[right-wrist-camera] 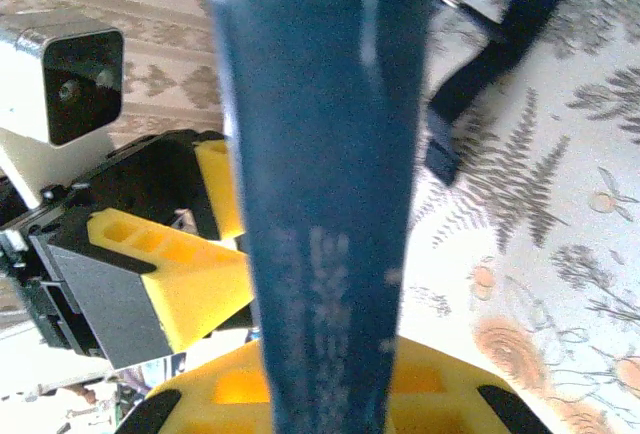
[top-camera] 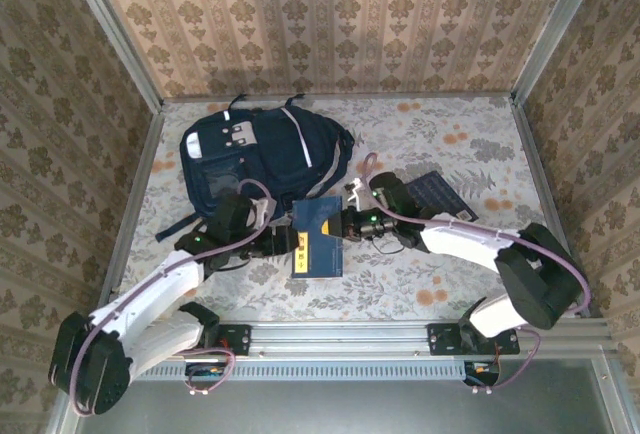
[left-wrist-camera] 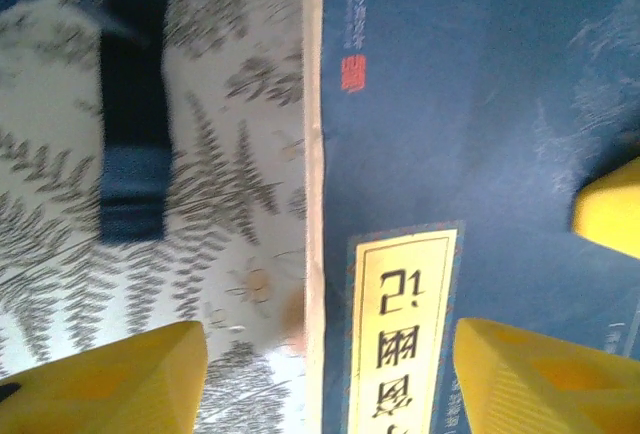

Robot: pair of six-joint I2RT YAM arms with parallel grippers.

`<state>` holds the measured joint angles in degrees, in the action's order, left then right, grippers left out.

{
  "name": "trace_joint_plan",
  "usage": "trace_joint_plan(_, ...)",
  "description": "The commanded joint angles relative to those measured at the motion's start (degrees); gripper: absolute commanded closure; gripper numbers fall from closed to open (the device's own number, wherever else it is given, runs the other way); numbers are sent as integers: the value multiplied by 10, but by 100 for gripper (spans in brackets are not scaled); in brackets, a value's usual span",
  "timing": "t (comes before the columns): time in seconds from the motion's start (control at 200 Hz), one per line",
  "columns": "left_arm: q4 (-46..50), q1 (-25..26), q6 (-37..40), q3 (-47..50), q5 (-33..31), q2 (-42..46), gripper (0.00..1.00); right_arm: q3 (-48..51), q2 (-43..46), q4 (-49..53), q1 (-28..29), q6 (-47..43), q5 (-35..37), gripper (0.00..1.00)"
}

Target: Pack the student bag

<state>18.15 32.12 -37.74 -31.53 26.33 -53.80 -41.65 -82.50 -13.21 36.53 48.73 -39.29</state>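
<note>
Floral wallpaper and a fern-printed tablecloth frame the overhead view, where the student bag is seen lying flat just beyond a navy booklet with a yellow label. The left gripper is placed at the booklet's left edge and the right gripper at its right edge. From the left wrist, the jaws are shown released, one yellow finger over the cloth beside the booklet and the other above its cover, while a bag strap lies near the booklet. From the right wrist, the booklet is seen running out between the yellow fingers, so that claw is judged clenched on the booklet. Passing the booklet to the left gripper is judged the step in hand. Next, the booklet must be carried to the bag's opening, which cannot be made out.
</note>
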Motion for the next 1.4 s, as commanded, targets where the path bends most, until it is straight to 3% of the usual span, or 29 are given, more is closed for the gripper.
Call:
trace_joint_plan(0.0, 16, -14, 24, -36, 48, 37, 28, -30, 63, -10, -7, -25, -58, 100)
trace_joint_plan(0.185, -27, -42, 11, -56, 152, 42, 17, -51, 94, -36, -14, -3, -109, 100)
trace_joint_plan(0.415, -130, -44, -30, -62, 260, 46, 21, -42, 112, -112, -21, 53, -141, 100)
trace_joint_plan(0.62, -208, -43, -76, -49, 286, 58, 24, -41, 115, -114, -31, 60, -143, 100)
trace_joint_plan(0.835, -289, -27, -111, -41, 317, 71, 35, -37, 118, -80, -48, 37, -144, 100)
trace_joint_plan(1.135, -305, -21, -111, -42, 339, 69, 62, -34, 122, -78, -67, 32, -174, 100)
trace_joint_plan(1.395, -319, -17, -113, -45, 348, 49, 75, -35, 126, -96, -67, 36, -220, 100)
